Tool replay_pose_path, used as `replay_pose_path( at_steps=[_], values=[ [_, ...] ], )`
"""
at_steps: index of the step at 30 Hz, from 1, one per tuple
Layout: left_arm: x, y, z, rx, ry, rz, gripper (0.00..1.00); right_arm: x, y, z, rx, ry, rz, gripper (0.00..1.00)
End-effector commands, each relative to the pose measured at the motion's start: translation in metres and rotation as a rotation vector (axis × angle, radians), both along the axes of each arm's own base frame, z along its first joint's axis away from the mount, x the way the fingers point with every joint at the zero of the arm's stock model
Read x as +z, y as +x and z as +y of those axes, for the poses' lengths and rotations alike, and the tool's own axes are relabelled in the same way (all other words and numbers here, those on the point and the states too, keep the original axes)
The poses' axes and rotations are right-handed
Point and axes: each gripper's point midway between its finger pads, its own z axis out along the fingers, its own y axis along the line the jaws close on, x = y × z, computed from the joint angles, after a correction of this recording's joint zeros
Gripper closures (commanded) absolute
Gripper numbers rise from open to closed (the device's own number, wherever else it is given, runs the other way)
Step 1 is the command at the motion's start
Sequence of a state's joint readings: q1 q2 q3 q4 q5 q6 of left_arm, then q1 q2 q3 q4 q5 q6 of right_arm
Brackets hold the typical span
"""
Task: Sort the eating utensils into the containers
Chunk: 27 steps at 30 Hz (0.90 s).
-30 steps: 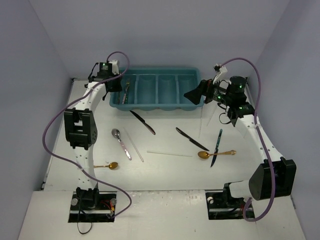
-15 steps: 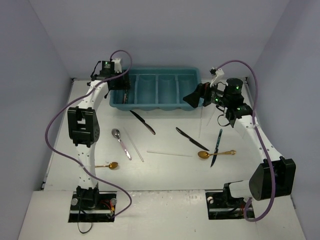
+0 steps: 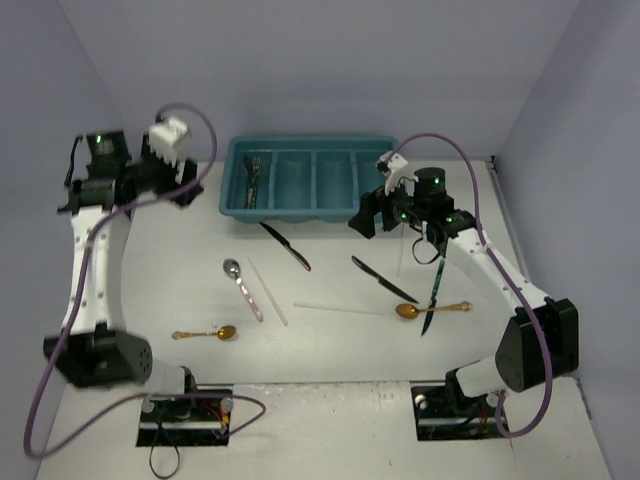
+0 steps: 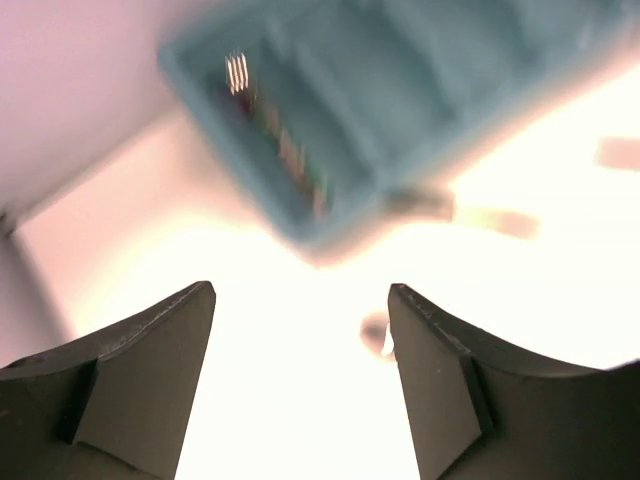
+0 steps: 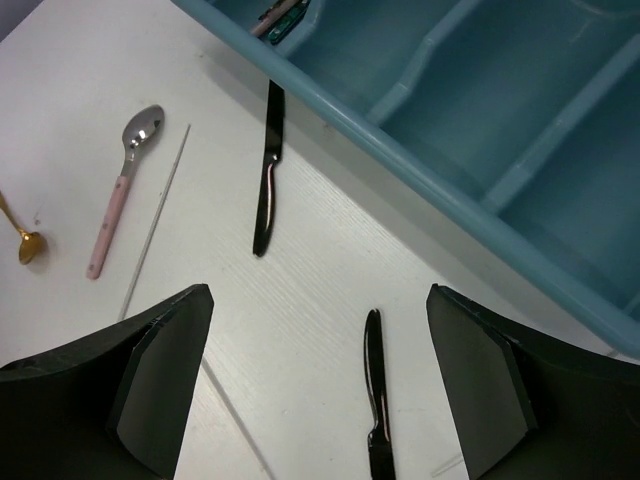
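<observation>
Overhead view of a white tabletop (image 3: 330,355), read from the near edge outward. At seven o'clock a gold spoon (image 3: 205,333) is lying alone. At four o'clock a second gold spoon (image 3: 432,309) is lying across a black knife (image 3: 432,292). Through the middle, a pink-handled silver spoon (image 3: 243,287), three thin pale sticks (image 3: 338,308) and two more black knives (image 3: 384,278) are lying loose. Farther out, at two o'clock, the right gripper (image 5: 318,330) is hovering over the far end of the middle knife, fingers apart and holding nothing. At ten o'clock the left gripper (image 4: 300,390) is hanging left of the teal tray (image 3: 310,215), fingers apart and empty, its wrist view showing the tray only as a blur. At twelve o'clock the tray is holding forks (image 3: 252,178) in its leftmost compartment, with nothing showing in the other three. Most of the sorting appears undone. Because the knives are lying flat and thin, closing fingers could be skidding off one, or catching a stick beside it.
</observation>
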<state>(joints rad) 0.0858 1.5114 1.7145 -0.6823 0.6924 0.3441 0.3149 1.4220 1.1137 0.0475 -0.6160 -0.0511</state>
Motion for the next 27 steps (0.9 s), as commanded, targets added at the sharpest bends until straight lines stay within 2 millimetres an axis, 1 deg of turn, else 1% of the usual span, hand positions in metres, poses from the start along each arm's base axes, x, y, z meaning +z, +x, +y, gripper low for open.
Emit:
replay_pose_path(
  at_steps=[1, 2, 3, 4, 5, 6, 7, 8, 9, 11, 14, 18, 19, 23, 24, 27],
  values=[
    [-0.099, -0.111, 0.002, -0.391, 0.283, 0.167, 0.33, 0.027, 0.016, -0.004, -0.004, -0.031, -0.138, 0.14],
    [-0.126, -0.132, 0.006, -0.415, 0.329, 0.219, 0.33, 0.027, 0.016, -0.004, -0.005, -0.033, -0.138, 0.14],
    [-0.135, -0.147, 0.012, -0.435, 0.415, 0.209, 0.33, 0.027, 0.016, -0.005, -0.007, -0.036, -0.138, 0.14],
    [-0.166, -0.17, 0.015, -0.467, 0.441, 0.279, 0.34, 0.027, 0.017, -0.005, -0.009, -0.038, -0.139, 0.14],
    [-0.177, -0.181, 0.019, -0.48, 0.478, 0.297, 0.34, 0.027, 0.017, -0.005, -0.011, -0.039, -0.138, 0.14],
    [-0.173, -0.183, 0.023, -0.476, 0.517, 0.269, 0.35, 0.027, 0.018, -0.006, -0.014, -0.043, -0.14, 0.14],
    [-0.192, -0.203, 0.027, -0.491, 0.542, 0.305, 0.36, 0.025, 0.019, -0.007, -0.017, -0.048, -0.14, 0.14],
    [-0.204, -0.216, 0.029, -0.499, 0.56, 0.32, 0.36, 0.024, 0.02, -0.008, -0.019, -0.053, -0.14, 0.14],
    [-0.209, -0.224, 0.03, -0.502, 0.572, 0.321, 0.36, 0.023, 0.02, -0.008, -0.021, -0.06, -0.14, 0.14],
    [-0.23, -0.242, 0.032, -0.525, 0.582, 0.37, 0.37, 0.022, 0.021, -0.009, -0.023, -0.066, -0.138, 0.14],
    [-0.24, -0.243, 0.036, -0.509, 0.602, 0.386, 0.39, 0.017, 0.023, -0.01, -0.026, -0.073, -0.126, 0.14],
    [-0.254, -0.242, 0.043, -0.557, 0.654, 0.427, 0.39, 0.014, 0.028, -0.008, -0.03, -0.071, -0.11, 0.14],
    [-0.261, -0.241, 0.048, -0.569, 0.679, 0.455, 0.39, 0.012, 0.029, -0.007, -0.028, -0.07, -0.103, 0.14],
    [-0.278, -0.243, 0.054, -0.637, 0.72, 0.497, 0.39, 0.012, 0.032, -0.004, -0.025, -0.064, -0.097, 0.14],
    [-0.279, -0.244, 0.053, -0.642, 0.721, 0.497, 0.39, 0.012, 0.032, -0.004, -0.026, -0.063, -0.096, 0.14],
    [-0.286, -0.235, 0.046, -0.65, 0.725, 0.482, 0.39, 0.012, 0.033, -0.004, -0.028, -0.066, -0.094, 0.14]
  ],
)
